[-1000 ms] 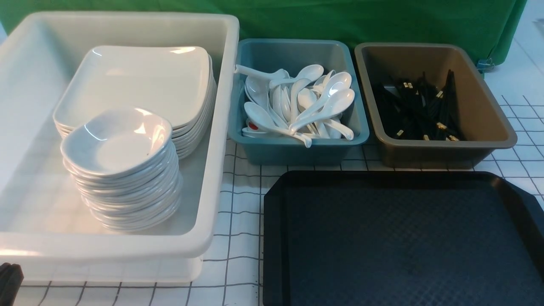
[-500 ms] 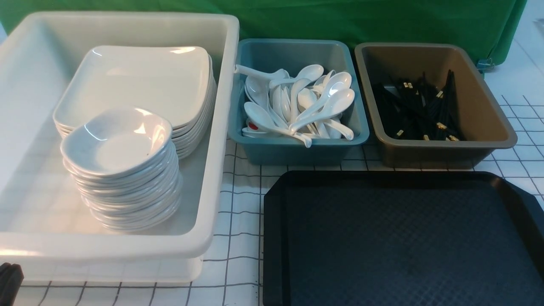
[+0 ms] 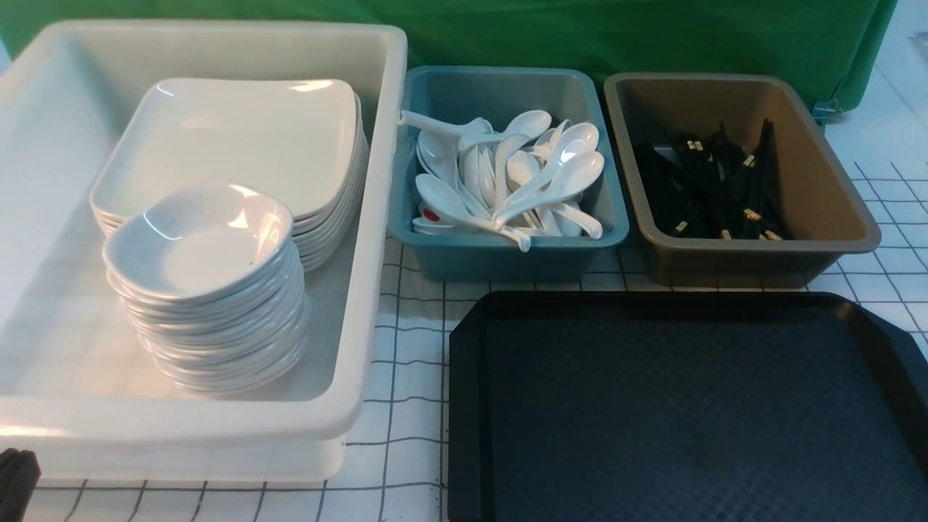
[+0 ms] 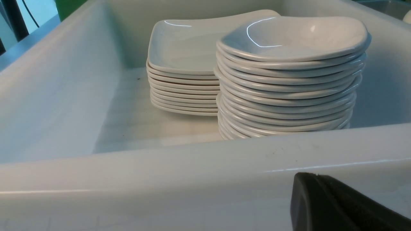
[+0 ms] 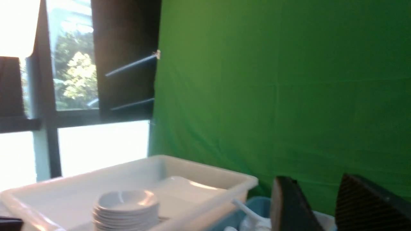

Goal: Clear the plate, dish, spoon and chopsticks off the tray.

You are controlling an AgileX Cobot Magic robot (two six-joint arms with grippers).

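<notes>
Here your right gripper stands with its jaws apart on nothing, raised short of the teal bin of spoons. Your left gripper is pressed closed beside the white bin. The tray lies bare.

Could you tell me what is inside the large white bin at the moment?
The white bin holds a stack of square plates and, nearer the robot, a stack of small dishes. Anything under the stacks is covered.
</notes>
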